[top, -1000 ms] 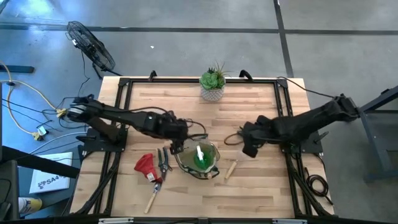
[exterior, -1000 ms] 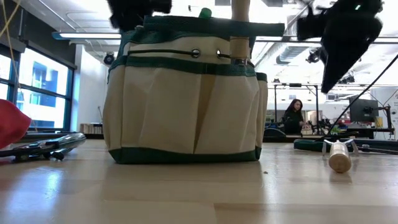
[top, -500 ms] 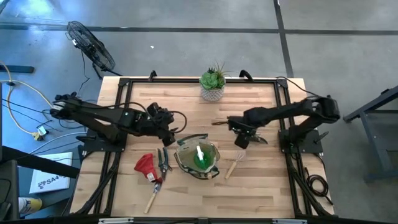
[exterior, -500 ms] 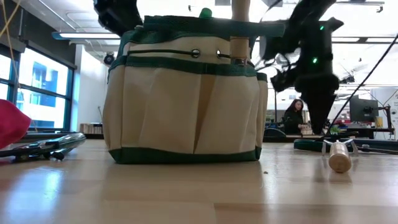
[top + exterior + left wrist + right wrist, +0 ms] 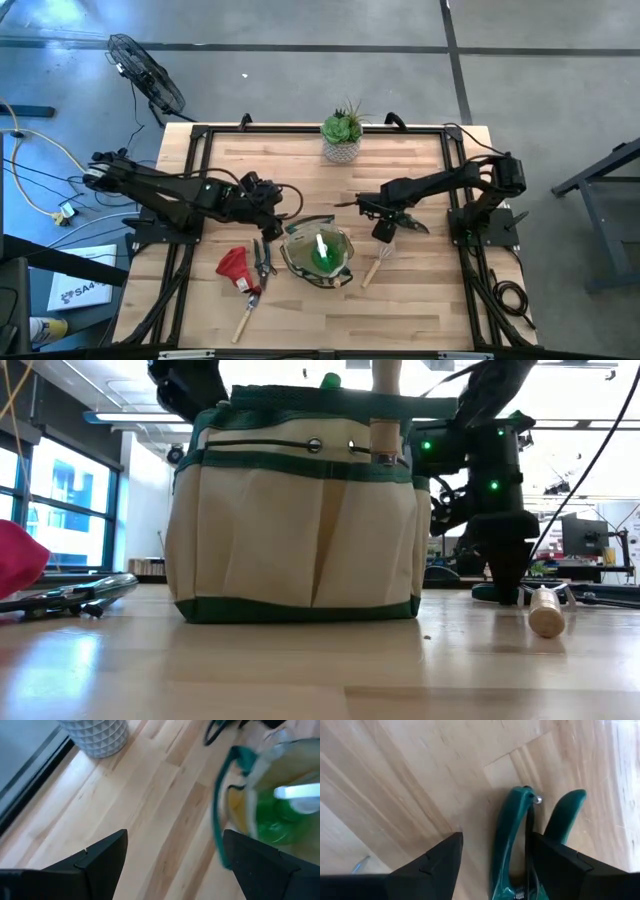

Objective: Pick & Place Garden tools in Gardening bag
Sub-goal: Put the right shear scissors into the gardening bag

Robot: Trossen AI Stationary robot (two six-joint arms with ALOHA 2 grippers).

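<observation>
The gardening bag [image 5: 318,256] stands upright near the table's middle, with the green spray bottle [image 5: 280,817] inside and a wooden handle [image 5: 385,420] sticking up from it. My right gripper [image 5: 383,231] points down, open, to the right of the bag. Its fingers stand on either side of one handle of the green-handled pruners [image 5: 510,850], which lie flat on the table. My left gripper [image 5: 272,203] hangs open above the table, just left of and beyond the bag, with nothing between its fingers [image 5: 100,857].
A wooden-handled fork [image 5: 372,268] lies on the table right of the bag. A red glove [image 5: 233,264], dark pruners [image 5: 263,258] and a wooden-handled trowel [image 5: 246,318] lie to its left. A succulent in a white pot [image 5: 342,138] stands at the far edge.
My right gripper has come down toward the table and toward the bag, tipping until it points down over the green-handled pruners. My left gripper has risen a little. The bag and tools have kept still.
</observation>
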